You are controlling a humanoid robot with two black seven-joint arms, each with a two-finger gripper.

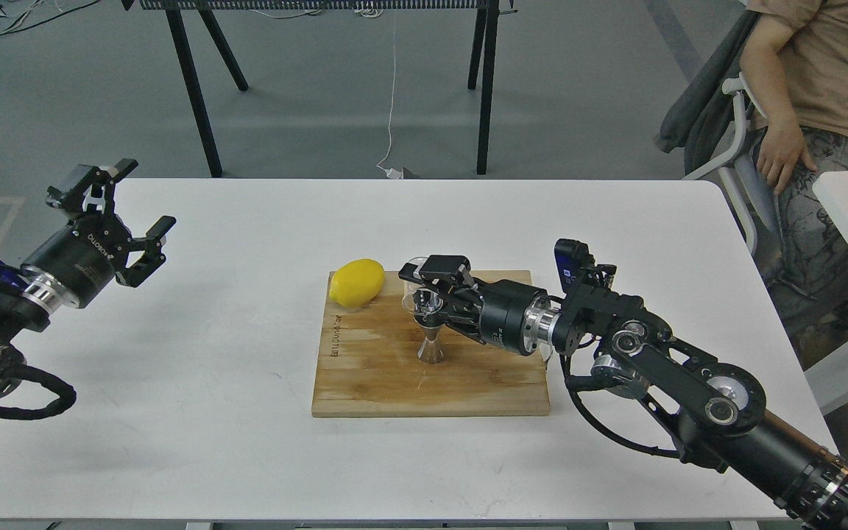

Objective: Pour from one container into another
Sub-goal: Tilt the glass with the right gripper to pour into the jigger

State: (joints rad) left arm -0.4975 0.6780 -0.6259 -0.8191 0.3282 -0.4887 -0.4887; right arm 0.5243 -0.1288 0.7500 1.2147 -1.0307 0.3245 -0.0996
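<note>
Right gripper (424, 288) pinched the tilted glass cup (414, 278) directly above the jigger (431, 346) at frame centre (left gripper (132, 221) idled spread, far left), mouth over its upper cone

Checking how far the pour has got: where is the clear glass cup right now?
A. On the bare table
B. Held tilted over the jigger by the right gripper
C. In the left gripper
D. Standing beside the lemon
B: the right gripper holds the clear glass cup tilted above the jigger on the cutting board.
</note>
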